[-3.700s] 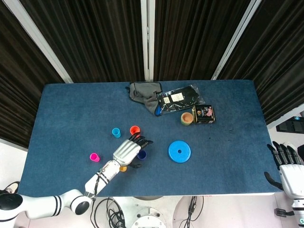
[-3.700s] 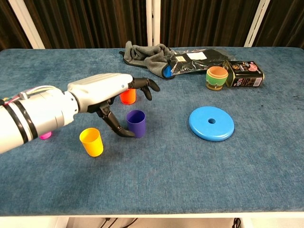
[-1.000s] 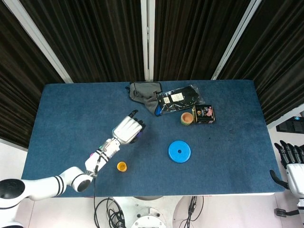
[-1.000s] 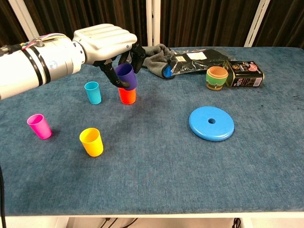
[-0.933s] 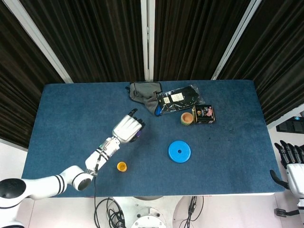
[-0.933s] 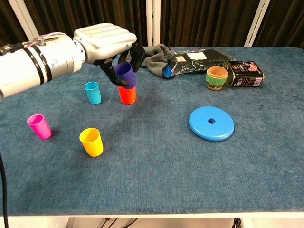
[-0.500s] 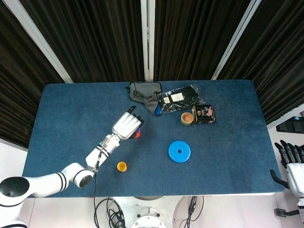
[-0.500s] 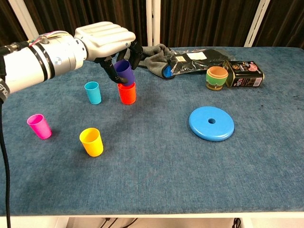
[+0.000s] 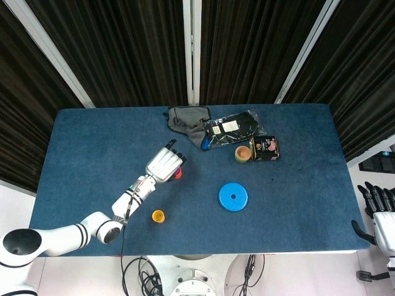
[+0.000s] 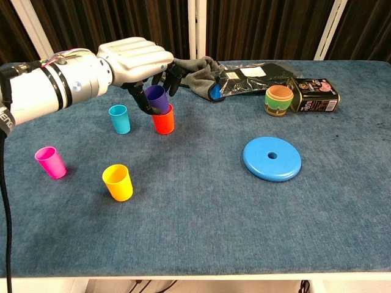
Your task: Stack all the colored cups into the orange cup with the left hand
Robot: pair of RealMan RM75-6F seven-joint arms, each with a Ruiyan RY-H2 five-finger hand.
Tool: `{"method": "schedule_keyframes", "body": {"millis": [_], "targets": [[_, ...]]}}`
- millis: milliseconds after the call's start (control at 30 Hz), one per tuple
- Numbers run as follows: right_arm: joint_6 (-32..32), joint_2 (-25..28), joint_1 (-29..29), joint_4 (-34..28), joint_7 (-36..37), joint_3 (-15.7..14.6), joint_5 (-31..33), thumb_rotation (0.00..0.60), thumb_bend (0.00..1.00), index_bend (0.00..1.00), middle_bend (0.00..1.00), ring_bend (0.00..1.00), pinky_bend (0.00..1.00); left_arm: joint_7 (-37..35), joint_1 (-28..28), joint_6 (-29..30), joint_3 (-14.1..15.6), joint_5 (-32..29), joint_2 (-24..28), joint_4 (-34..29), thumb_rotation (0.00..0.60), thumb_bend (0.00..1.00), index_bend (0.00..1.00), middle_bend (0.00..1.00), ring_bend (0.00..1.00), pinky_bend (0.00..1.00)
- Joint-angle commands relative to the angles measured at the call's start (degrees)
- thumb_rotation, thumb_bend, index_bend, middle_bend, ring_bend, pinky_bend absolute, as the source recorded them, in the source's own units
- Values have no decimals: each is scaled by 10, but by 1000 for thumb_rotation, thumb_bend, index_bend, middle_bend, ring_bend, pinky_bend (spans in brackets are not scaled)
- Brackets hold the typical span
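— One cup is in our left hand (image 10: 135, 58) right now. We are holding the purple cup (image 10: 156, 98) with our fingers wrapped round it.

— Where is it going?

— Into the orange cup (image 10: 164, 122). The purple one is tipped a bit, and its bottom looks partly inside the orange one. We think it is not all the way in yet.

— So what do we do next?

— We should push it down straight, then let go. After that we still have three more to pick up: the blue cup (image 10: 119, 118) just beside the orange one, the yellow cup (image 10: 117, 182) closer to us, and the pink cup (image 10: 51, 162) far off to the side.

— And our right hand (image 9: 381, 211)?

— It sits off the table's edge, holding nothing, fingers apart.
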Motion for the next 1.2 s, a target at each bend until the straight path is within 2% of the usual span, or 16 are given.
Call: {"method": "schedule_keyframes", "body": {"millis": [33,200,433,500,633,800,900,1033,1200], "targets": [[0,0,0,-1,0,0,1,600,258,0,0,0,0,-1,-1,6,3,7,1,-2,600,239,396,417,409,121],[-2,1,0,-2,-3,0,2,600,258,0,0,0,0,-10,-1,13,5,14,4,-8,600,236,358,359,376,114],[-1,3,0,-8,-8,0,2,600,258,0,0,0,0,-6,3,26,6,16,19,-32,600,235,356,347,373,111],[-1,4,0,-11,-9,1,1,600,259,0,0,0,0,3,11,44,5,20,32,-57,600,235,356,351,372,111],[1,7,0,-14,-10,2,2,600,258,0,0,0,0,18,56,100,12,13,87,-164,600,225,356,392,373,117],[0,9,2,-18,-15,3,1,600,258,0,0,0,0,35,111,133,50,1,159,-299,600,186,356,409,373,127],[2,9,3,-23,-20,3,-3,600,258,0,0,0,0,41,140,154,76,0,183,-352,600,167,358,409,373,129],[2,9,3,-29,-29,0,-7,600,258,0,0,0,0,41,174,177,111,17,207,-399,600,154,365,402,372,132],[3,12,4,-38,-37,1,-8,600,258,0,0,0,0,42,215,208,154,67,208,-409,600,148,343,387,349,127]]}}
